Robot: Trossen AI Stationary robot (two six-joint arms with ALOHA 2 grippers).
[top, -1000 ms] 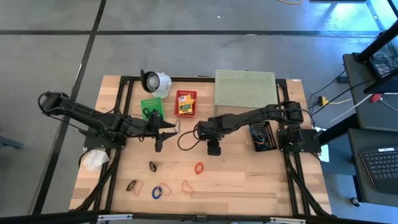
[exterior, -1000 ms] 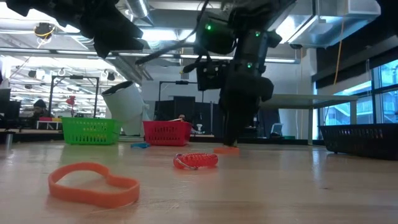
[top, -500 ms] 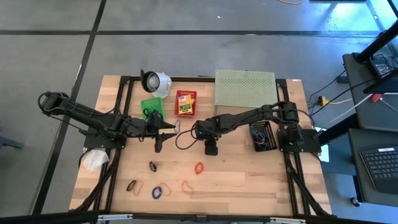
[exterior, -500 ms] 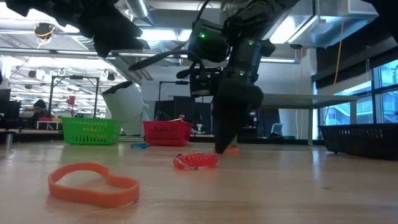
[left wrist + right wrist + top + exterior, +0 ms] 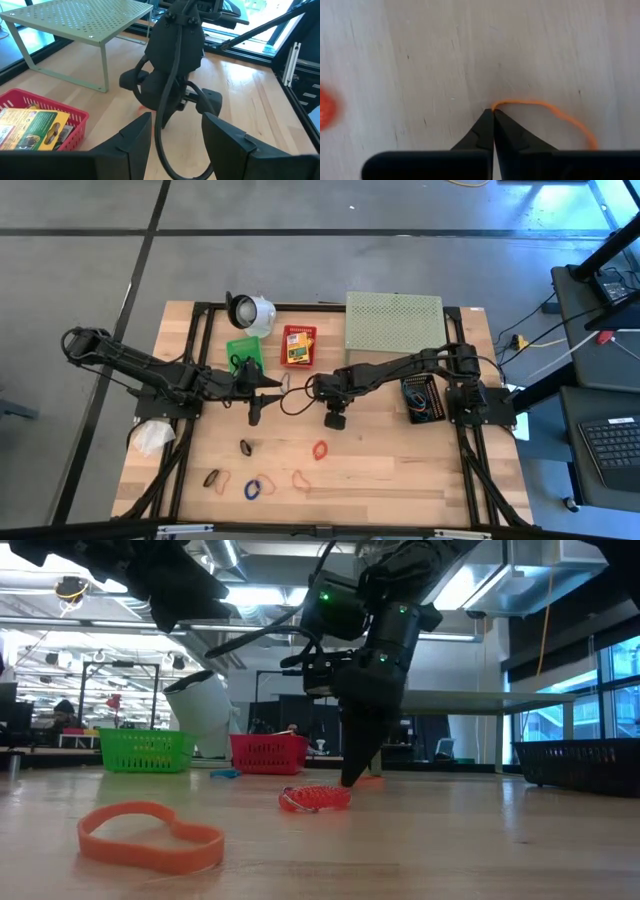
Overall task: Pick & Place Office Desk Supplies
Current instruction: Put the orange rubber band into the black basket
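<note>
My right gripper stands near the table's middle, pointing steeply down, its tips at the wood. It is shut on a thin orange rubber band that lies on the table. My left gripper hovers open to the left of it, above the table, with nothing between its fingers. More bands lie nearer the front edge: red, black, blue, orange. A yellow-and-green crayon box lies in a red basket. My right gripper pinches the orange band's loop at one end between its two fingertips. The fingers come from above, slanting steeply down. The rest of the thin loop lies slack on the table, curving away from the tips.
A green basket and the red basket stand at the far middle. Beside them are a white round object and a pale green perforated shelf. A dark tray sits by the right arm's base.
My right gripper has sunk a little toward the table, shifted slightly toward the left edge and rolled at the wrist. Its fingers have shut, taking hold of the orange band's end. The band has stayed on the table.
</note>
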